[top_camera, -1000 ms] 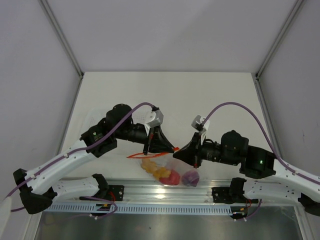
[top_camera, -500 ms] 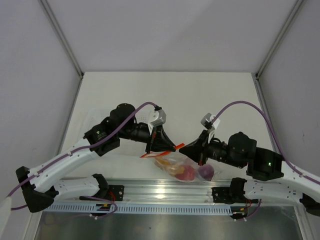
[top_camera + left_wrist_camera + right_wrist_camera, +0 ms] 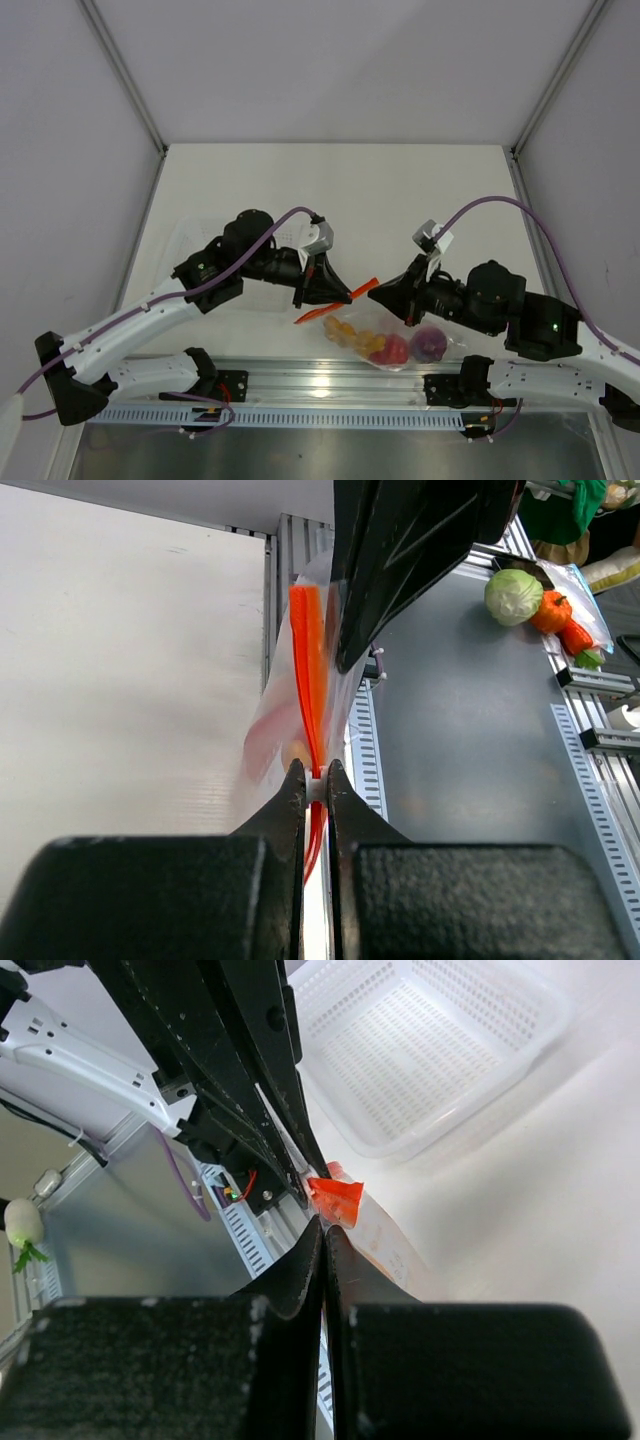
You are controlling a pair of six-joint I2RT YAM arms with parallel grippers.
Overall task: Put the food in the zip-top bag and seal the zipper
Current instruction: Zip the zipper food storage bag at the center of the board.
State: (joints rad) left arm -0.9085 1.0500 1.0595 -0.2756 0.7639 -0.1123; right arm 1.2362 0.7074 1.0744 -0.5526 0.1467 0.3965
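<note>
The zip-top bag (image 3: 395, 335) hangs between my two grippers near the table's front edge. Inside it lie the orange-yellow piece (image 3: 350, 332), the red piece (image 3: 393, 350) and the purple piece (image 3: 430, 343). The red-orange zipper (image 3: 335, 303) runs slanted along the bag's top. My left gripper (image 3: 345, 294) is shut on the zipper (image 3: 308, 650), pinching a small white part of it between the jaws (image 3: 315, 773). My right gripper (image 3: 374, 293) is shut on the bag's edge right by the zipper's end (image 3: 336, 1198); it shows close up in the right wrist view (image 3: 323, 1222).
A rigid clear tray with a dotted base (image 3: 430, 1050) sits at the left, mostly under my left arm in the top view (image 3: 185, 240). The metal rail (image 3: 330, 385) runs along the table's near edge, just below the bag. Toy vegetables (image 3: 545, 605) lie off the table.
My right gripper and the bag have moved to the right along the front edge. The zipper has tilted up at its right end. Both grippers stay shut.
</note>
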